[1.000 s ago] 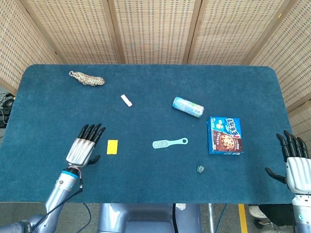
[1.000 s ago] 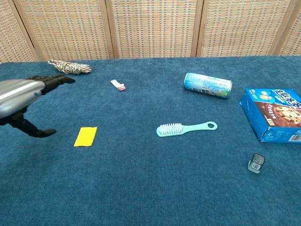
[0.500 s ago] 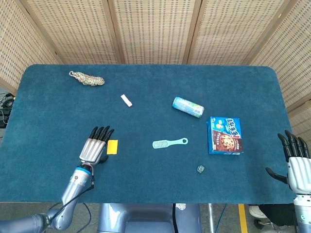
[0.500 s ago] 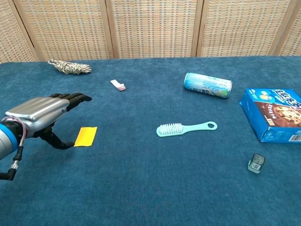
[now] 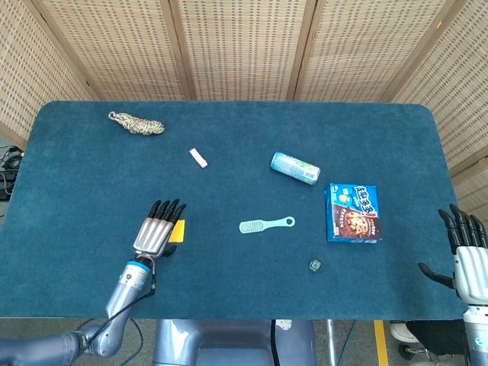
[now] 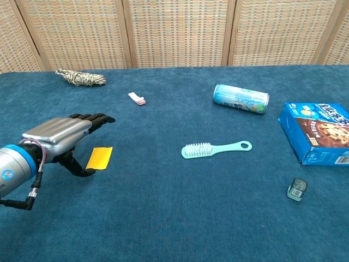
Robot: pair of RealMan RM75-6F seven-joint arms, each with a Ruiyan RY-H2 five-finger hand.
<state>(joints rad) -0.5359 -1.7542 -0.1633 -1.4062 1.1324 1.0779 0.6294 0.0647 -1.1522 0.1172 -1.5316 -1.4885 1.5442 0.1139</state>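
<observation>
- We see the left hand (image 5: pixel 157 232) open, fingers flat, partly over the yellow card (image 6: pixel 99 158) near the tabletop's (image 5: pixel 84 175) front-left edge.
- We note the right hand (image 5: pixel 467 255) open, holding nothing, off the right edge.

Soft, even light is falling from above, leaving only faint shadows lying close under things on the tabletop (image 5: pixel 244 137). Both views are staying sharp, with no glare showing.
</observation>
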